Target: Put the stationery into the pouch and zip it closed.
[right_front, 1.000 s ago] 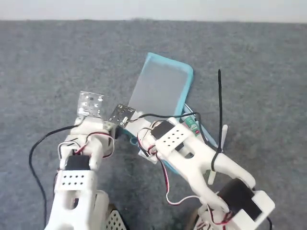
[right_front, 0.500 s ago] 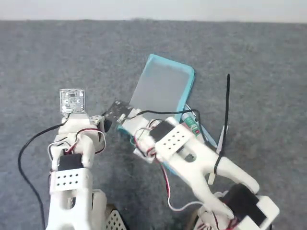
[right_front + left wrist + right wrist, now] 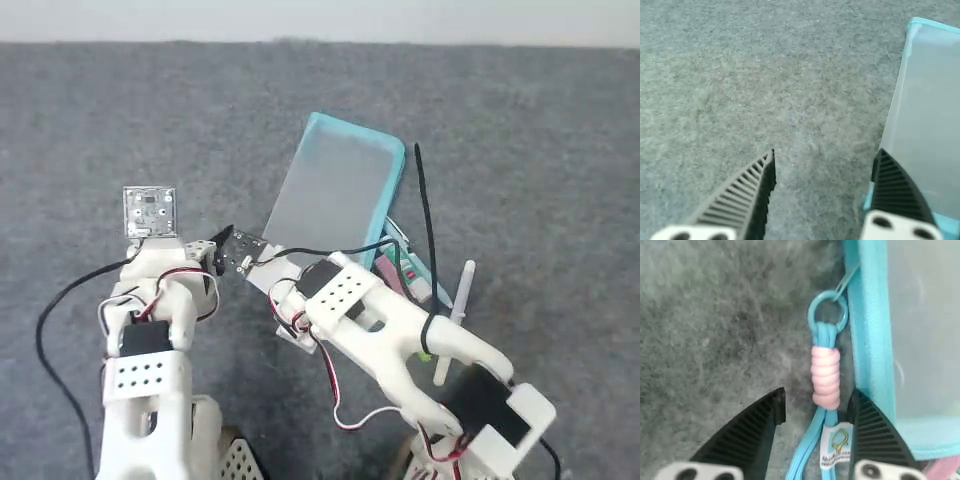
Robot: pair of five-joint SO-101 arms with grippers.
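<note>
Turquoise pouch (image 3: 335, 195) lies mid-table, its pink-beaded pull cord (image 3: 825, 372) at 7 o'clock between the parted fingers of the right gripper (image 3: 818, 394); with the left gripper (image 3: 826, 155) also parted, pulling may drag the pouch.

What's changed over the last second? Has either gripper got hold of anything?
The left gripper swung left, away from the pouch, open over the carpet. The right gripper edged slightly left, open over the zip pull; nothing grasped. Pouch and white pen stayed put.
</note>
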